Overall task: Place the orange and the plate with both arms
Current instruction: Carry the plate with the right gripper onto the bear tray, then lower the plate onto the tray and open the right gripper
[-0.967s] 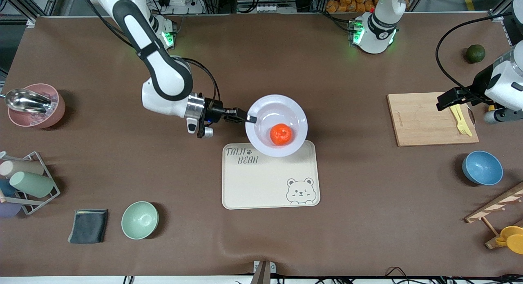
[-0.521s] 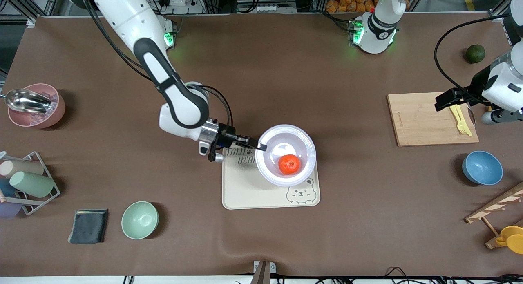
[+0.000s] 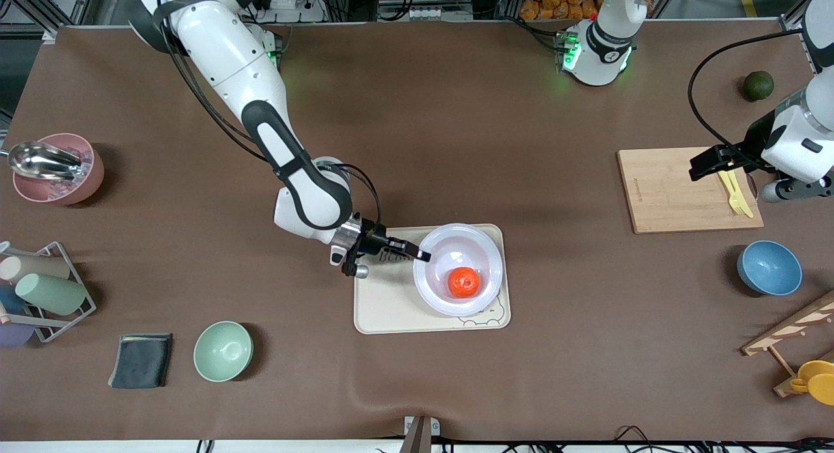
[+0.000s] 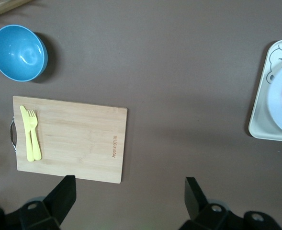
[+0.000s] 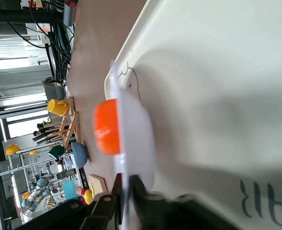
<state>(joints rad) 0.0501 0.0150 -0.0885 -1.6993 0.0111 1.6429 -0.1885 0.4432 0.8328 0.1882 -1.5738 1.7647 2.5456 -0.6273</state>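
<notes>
Plate (image 3: 485, 254) now above tray (image 3: 384, 309), glossy orange (image 3: 464, 282) inside

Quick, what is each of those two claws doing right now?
Right gripper: shut on the rim of the plate, which is held above the tray with the orange in it.
Left gripper: open, holding nothing, over the cutting board.

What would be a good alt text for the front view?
The right end effector grips the rim of the plate, which holds the orange above a cream tray. The left end effector waits open over a wooden cutting board.
</notes>
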